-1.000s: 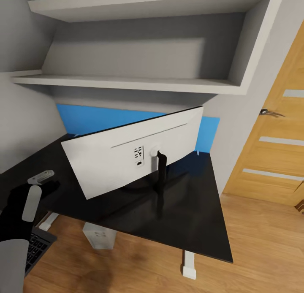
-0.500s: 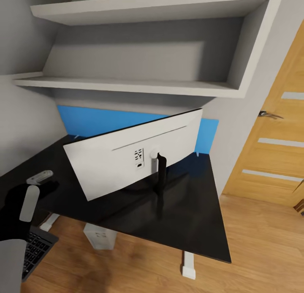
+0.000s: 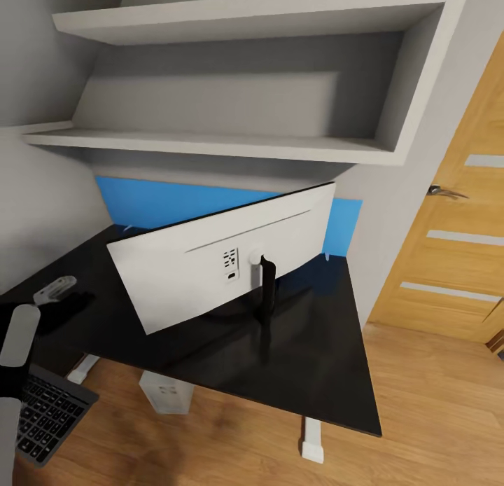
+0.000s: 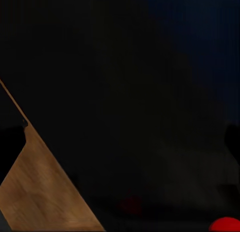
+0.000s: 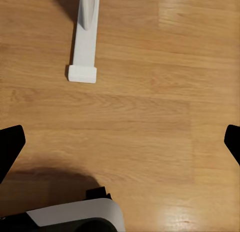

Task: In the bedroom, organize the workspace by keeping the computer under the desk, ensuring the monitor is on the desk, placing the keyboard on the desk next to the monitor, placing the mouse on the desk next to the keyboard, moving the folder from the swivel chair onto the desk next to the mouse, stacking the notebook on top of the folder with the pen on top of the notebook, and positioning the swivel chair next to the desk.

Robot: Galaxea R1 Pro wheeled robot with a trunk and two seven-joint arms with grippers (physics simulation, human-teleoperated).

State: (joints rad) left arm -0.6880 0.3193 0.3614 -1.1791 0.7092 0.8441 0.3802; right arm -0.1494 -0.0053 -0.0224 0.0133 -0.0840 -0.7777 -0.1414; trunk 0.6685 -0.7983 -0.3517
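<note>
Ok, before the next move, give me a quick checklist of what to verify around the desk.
1. Monitor standing on the desk: ok.
2. Computer under the desk: ok.
3. Keyboard on the desk beside the monitor: not ok, it sits below the desk's front edge.
4. Right pincer open and empty: ok, wooden floor beneath it.
5. Left pincer open or shut: cannot tell, the left wrist view is too dark.

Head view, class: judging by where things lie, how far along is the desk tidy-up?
Done: the white-backed monitor stands on the glossy black desk, and the silver-grey computer tower sits beneath it. In hand: nothing clearly. Left: the dark-keyed keyboard lies on the wooden floor.
</note>
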